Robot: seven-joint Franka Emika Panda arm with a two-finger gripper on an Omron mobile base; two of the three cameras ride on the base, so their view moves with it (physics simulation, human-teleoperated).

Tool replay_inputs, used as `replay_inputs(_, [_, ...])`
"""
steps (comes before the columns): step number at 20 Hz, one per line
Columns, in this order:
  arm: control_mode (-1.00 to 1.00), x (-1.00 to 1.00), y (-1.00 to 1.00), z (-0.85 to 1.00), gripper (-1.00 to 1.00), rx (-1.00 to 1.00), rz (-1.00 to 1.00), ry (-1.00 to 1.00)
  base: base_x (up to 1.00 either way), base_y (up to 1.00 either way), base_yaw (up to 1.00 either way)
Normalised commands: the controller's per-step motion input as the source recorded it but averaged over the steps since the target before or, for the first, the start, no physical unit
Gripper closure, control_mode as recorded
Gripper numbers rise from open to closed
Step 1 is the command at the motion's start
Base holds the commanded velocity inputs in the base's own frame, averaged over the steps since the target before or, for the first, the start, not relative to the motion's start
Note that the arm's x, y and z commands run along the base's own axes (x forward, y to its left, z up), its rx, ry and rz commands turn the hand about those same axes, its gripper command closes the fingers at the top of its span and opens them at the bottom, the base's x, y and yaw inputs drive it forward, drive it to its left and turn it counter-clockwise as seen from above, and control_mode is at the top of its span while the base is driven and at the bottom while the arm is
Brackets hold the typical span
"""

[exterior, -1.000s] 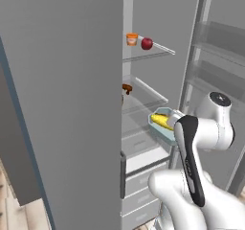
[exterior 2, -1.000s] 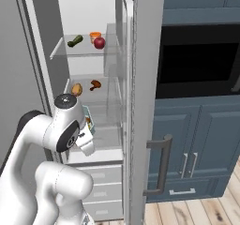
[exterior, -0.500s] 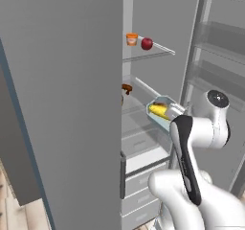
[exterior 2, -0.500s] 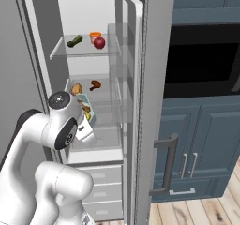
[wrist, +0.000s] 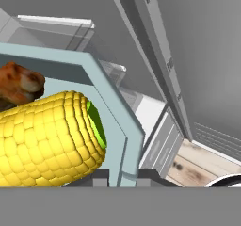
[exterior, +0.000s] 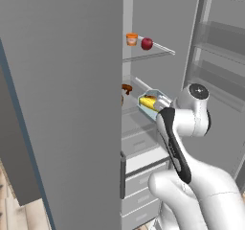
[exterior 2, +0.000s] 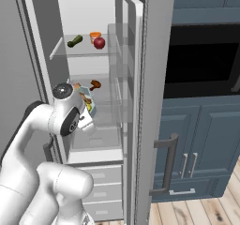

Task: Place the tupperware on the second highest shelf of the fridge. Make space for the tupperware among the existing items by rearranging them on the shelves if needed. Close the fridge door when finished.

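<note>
A tall grey fridge (exterior 2: 154,55) stands open in a rendered kitchen, its pale interior lit, with thin clear glass shelves above and white drawers (exterior 2: 105,191) below. A white robot arm with dark joints reaches into the compartment. Its hand (exterior: 160,108) is pressed together on the rim of a small shallow pale blue-teal plastic tub (exterior: 152,102), which holds a yellow corn cob (wrist: 47,140) with a green end and a brown lump of food (wrist: 19,81) beside it. The tub is held tilted in the air at the front of the fridge interior, about level with the second shelf from the top (exterior 2: 110,86); whether it touches that shelf cannot be told. On that shelf, just behind the tub, sits a brown round piece of food (exterior 2: 95,84). The top glass shelf (exterior: 160,51) carries a small orange cup (exterior: 131,39), a red apple (exterior: 147,43) touching or just beside it, and, seen from the right base view, a dark green elongated piece (exterior 2: 74,41) lying to the left of the cup. The fridge door (exterior: 220,80) is swung wide open, showing clear bins on its inner face. To the right of the fridge are dark blue cabinets (exterior 2: 206,144) with metal handles, a black oven front (exterior 2: 201,60) above them, and a light wood floor (exterior 2: 197,214).
</note>
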Motion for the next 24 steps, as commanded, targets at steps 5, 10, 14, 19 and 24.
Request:
replay_inputs(5, [-1.0, 0.63, 0.01, -0.07, 1.0, 0.11, -0.06, 0.05, 0.0, 0.0, 0.0])
replay_inputs(10, [-1.0, 0.54, 0.16, -0.14, 1.0, 0.08, -0.13, 0.03, 0.0, 0.0, 0.0])
replay_inputs(14, [-1.0, 0.57, 0.2, -0.29, 1.0, 0.0, -0.08, 0.17, 0.0, 0.0, 0.0])
replay_inputs(19, [-1.0, 0.6, 0.09, -0.09, 1.0, 0.0, -0.06, 0.2, 0.0, 0.0, 0.0])
replay_inputs(24, [-1.0, 0.44, 0.0, -0.12, 1.0, 0.02, -0.08, 0.16, 0.0, 0.0, 0.0])
